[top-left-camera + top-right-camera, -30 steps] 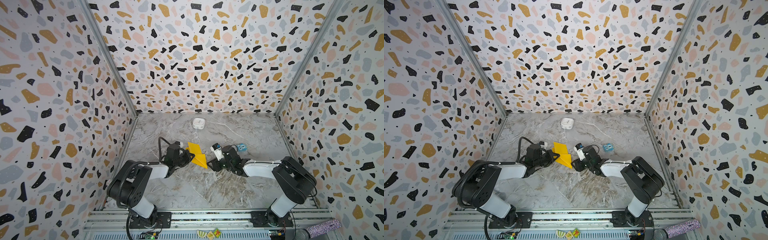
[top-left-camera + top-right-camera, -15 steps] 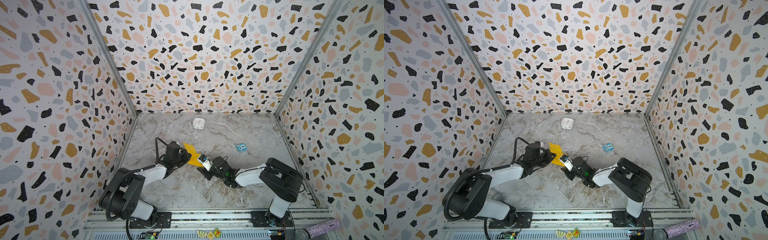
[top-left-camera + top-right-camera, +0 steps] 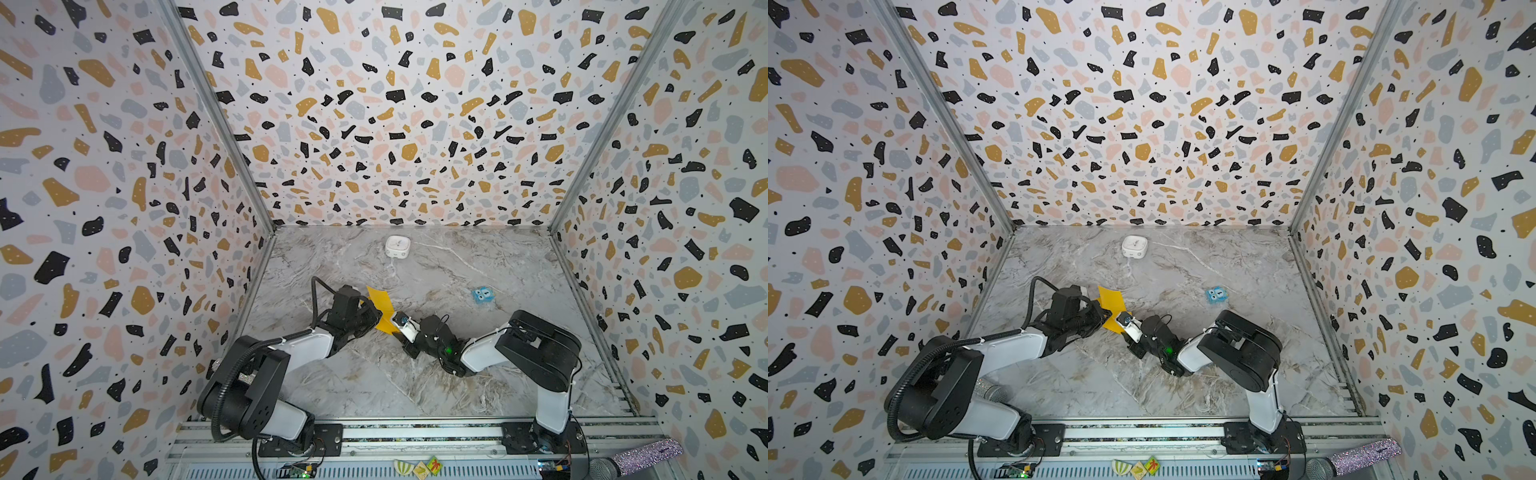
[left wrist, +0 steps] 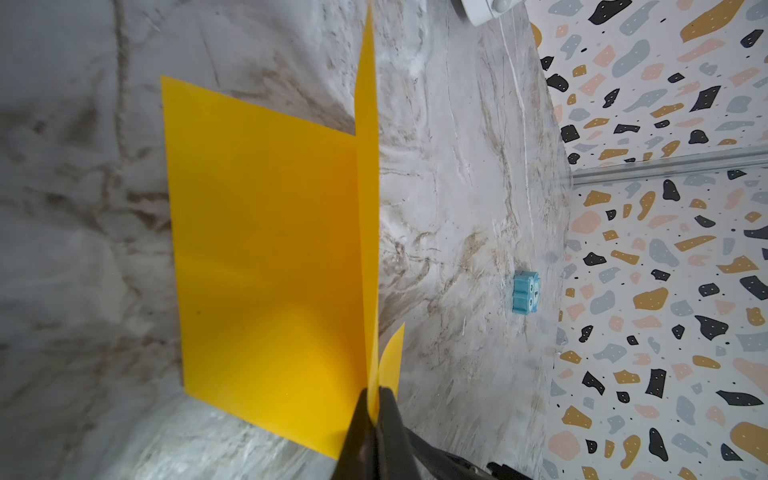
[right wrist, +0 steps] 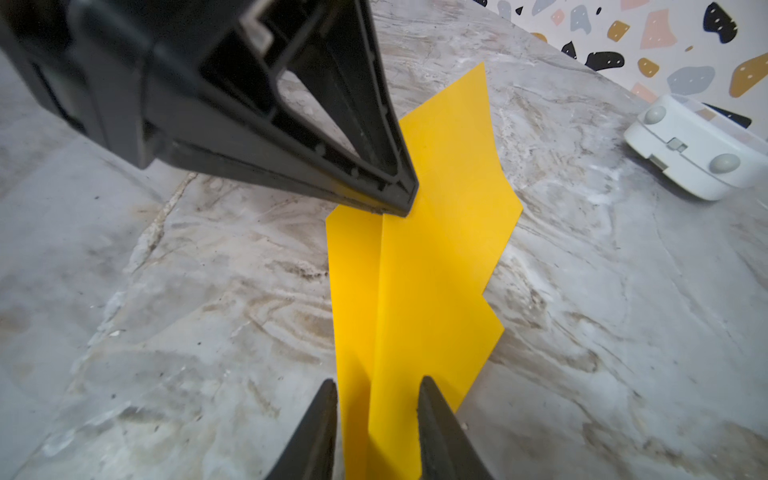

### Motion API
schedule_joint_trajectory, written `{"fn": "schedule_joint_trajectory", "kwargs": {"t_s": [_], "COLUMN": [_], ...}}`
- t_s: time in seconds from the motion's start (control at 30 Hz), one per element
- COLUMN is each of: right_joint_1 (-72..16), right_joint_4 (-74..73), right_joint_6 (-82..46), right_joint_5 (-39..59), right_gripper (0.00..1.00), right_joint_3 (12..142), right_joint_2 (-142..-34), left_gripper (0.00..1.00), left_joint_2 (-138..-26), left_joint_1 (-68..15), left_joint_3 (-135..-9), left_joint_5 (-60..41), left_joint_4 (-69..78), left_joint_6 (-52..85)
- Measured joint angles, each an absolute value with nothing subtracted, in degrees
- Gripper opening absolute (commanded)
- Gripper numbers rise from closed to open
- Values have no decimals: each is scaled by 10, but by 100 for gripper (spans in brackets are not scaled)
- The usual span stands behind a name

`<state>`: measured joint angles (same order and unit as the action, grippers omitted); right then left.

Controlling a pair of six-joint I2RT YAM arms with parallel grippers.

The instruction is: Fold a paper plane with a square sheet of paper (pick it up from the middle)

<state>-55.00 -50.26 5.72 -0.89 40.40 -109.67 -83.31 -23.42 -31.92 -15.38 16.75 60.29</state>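
Had left pincer (image 4: 374, 409) clamped on the fold of the square sheet of paper (image 4: 266, 249), right pincer (image 5: 377, 382) spread astride it. Probably wanted a square, gentle close.

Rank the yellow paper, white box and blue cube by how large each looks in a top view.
1. yellow paper, clearly largest.
2. white box.
3. blue cube, barely smaller; the box sits farther from the camera, so these two are near alike.
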Motion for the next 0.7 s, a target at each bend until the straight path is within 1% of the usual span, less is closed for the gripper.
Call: {"fn": "schedule_joint_trajectory", "kwargs": {"t_s": [0.13, 0.3, 0.47, 0.57, 0.7], "right_joint_1": [-550, -550, -550, -550, -551], "right_joint_4": [-513, -515, -515, -515, -515], "right_joint_6": [60, 61, 63, 63, 61], "right_joint_5": [-8, -6, -6, -2, 4], "right_gripper": [33, 30, 22, 21, 25], "right_joint_3": [410, 416, 416, 416, 416], "right_joint_2": [-1108, -1122, -1123, -1123, -1123], "left_gripper": [2, 4, 7, 8, 7], "left_joint_2": [-833, -833, -833, -833, -833], "left_joint_1": [-234, -234, -234, -234, -234], "left_joint_3": [-319, -319, -319, -319, -319], "left_joint_5": [-153, -153, -152, -150, -146], "left_joint_4": [167, 167, 167, 166, 162], "left_joint_6": [604, 607, 607, 607, 607]}}
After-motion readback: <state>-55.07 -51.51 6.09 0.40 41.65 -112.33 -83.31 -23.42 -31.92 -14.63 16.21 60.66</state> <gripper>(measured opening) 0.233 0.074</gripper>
